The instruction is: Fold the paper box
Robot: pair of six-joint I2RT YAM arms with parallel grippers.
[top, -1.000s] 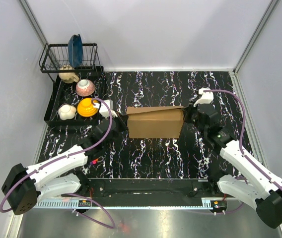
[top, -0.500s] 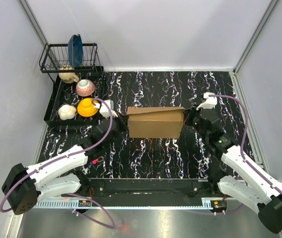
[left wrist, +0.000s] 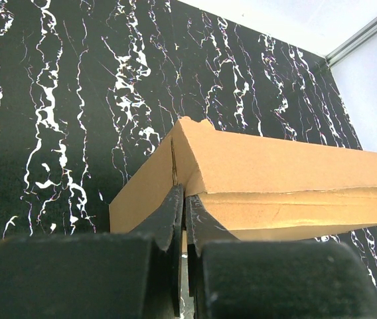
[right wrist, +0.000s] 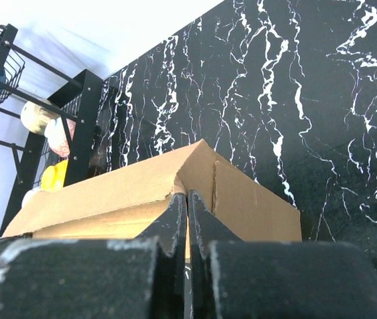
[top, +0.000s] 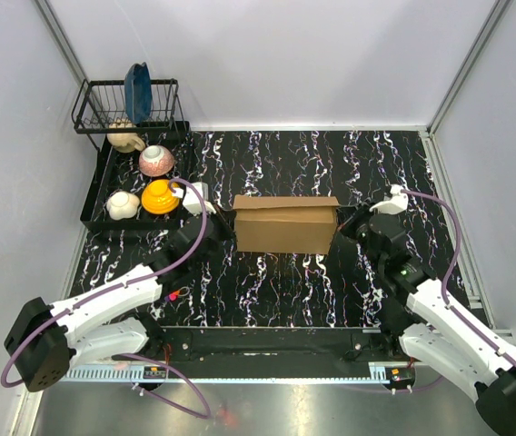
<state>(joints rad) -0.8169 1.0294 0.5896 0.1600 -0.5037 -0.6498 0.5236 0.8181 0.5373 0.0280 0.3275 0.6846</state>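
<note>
On the bench [top: 285, 300] the paper box [top: 285, 225] lies centred, left hand [top: 223, 227] at its left end, right hand [top: 346, 225] at its right, rack [top: 90, 207] behind-left

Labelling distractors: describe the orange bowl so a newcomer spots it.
Find the black dish rack in the far-left corner. In it, the orange bowl sits nearest the paper box. The white bowl and pinkish bowl beside it are paler.

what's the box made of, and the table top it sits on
Box: brown cardboard, matte, with creased folds and raw cut edges; probably corrugated. Table top: black with white veins, a marble look; real stone or printed laminate, cannot tell.
</note>
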